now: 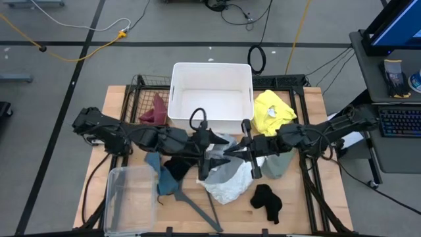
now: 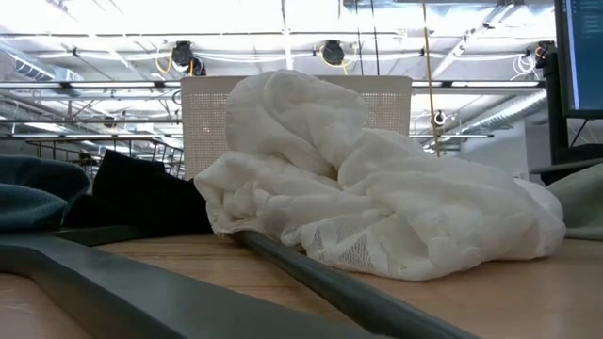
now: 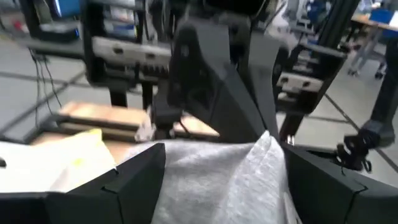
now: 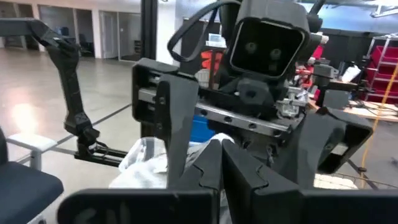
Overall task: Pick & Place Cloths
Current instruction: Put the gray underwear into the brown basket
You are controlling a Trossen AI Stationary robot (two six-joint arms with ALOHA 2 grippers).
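My right gripper (image 1: 239, 150) (image 4: 219, 154) is shut on a light grey cloth (image 1: 225, 141) (image 3: 211, 180) above the middle of the table. My left gripper (image 1: 214, 150) (image 3: 221, 158) faces it, open, with one finger on each side of the same cloth. A lacy white cloth (image 1: 229, 185) (image 2: 377, 188) lies heaped just below them. On the table there are also black cloths (image 1: 176, 170) (image 1: 266, 201), a teal cloth (image 1: 154, 161), a maroon cloth (image 1: 154, 112), a yellow cloth (image 1: 273, 112) and a pale cloth (image 1: 276, 164). My right gripper pinches a raised peak of the light grey cloth (image 4: 214, 140) between its two fingers, coming level from the table's right. The cloth falls away below the fingers. My left gripper has the cloth lying between its spread fingers (image 3: 140, 174); I cannot tell whether they touch it.
A white bin (image 1: 176, 99) stands at the far side, just behind the grippers. A clear plastic container (image 1: 128, 197) sits at the near left. A grey clothes hanger (image 1: 200, 205) (image 2: 283, 273) lies near the front edge, by the lacy cloth.
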